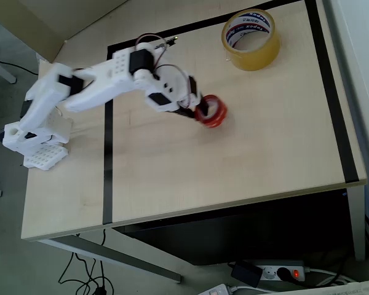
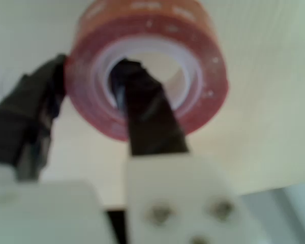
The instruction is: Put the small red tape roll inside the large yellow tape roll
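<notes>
The gripper point(image 2: 89, 91) pinches the small red tape roll's point(image 1: 211, 111) wall mid-table; carrying it to the large yellow tape roll point(image 1: 251, 39) near the far right corner comes next.

My overhead view looks down from high up at the whole table point(image 1: 246, 160). My wrist view sits right behind the fingers point(image 2: 86, 96), very close. Both see the small red tape roll point(image 1: 211, 111)

Red small tape roll point(image 1: 211, 111), amber large tape roll point(image 1: 251, 39), white arm point(image 1: 98, 86), black-striped pale wood table point(image 1: 234, 160).
</notes>
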